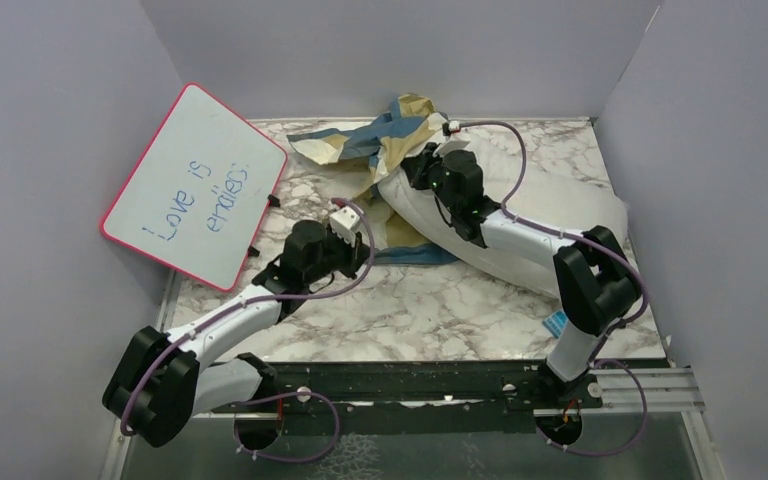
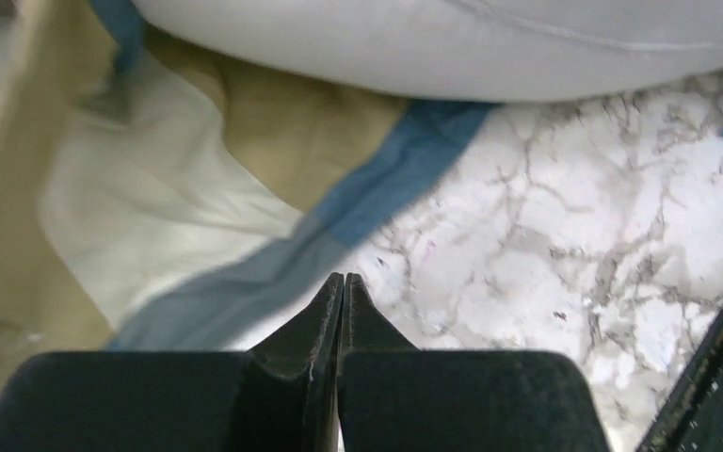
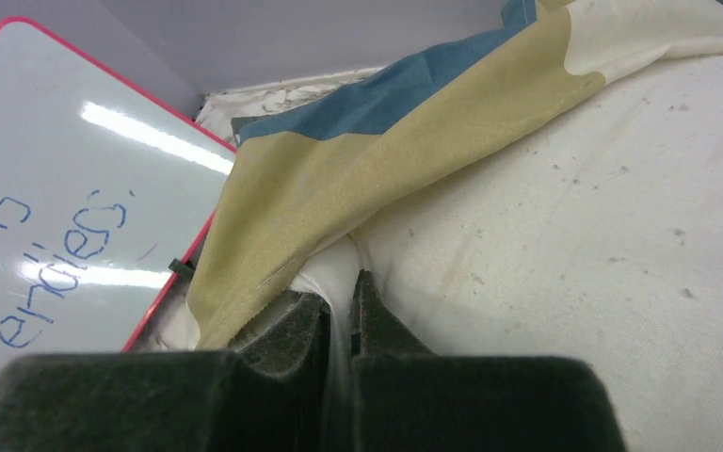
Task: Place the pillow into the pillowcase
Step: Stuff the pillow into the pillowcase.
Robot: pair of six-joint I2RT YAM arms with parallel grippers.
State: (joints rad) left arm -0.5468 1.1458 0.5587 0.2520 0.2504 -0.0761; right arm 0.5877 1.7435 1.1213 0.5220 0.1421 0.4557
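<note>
The white pillow point(image 1: 520, 225) lies slantwise on the right half of the marble table. The checked pillowcase point(image 1: 380, 135) is bunched at its far left end, with a flap spread under it. My right gripper point(image 1: 407, 172) is at that end, shut on a pinched fold of the pillow point(image 3: 574, 235), and tan pillowcase cloth point(image 3: 386, 141) drapes over its left finger. My left gripper point(image 2: 343, 276) is shut with nothing between its fingers. It hovers over the marble beside the blue edge of the pillowcase point(image 2: 198, 217), just in front of the pillow point(image 2: 433, 47).
A pink-rimmed whiteboard point(image 1: 195, 185) leans against the left wall, close to the pillowcase. A small blue tag point(image 1: 556, 322) lies near the right arm's base. A black rail point(image 1: 410, 385) runs along the near table edge. Grey walls enclose three sides.
</note>
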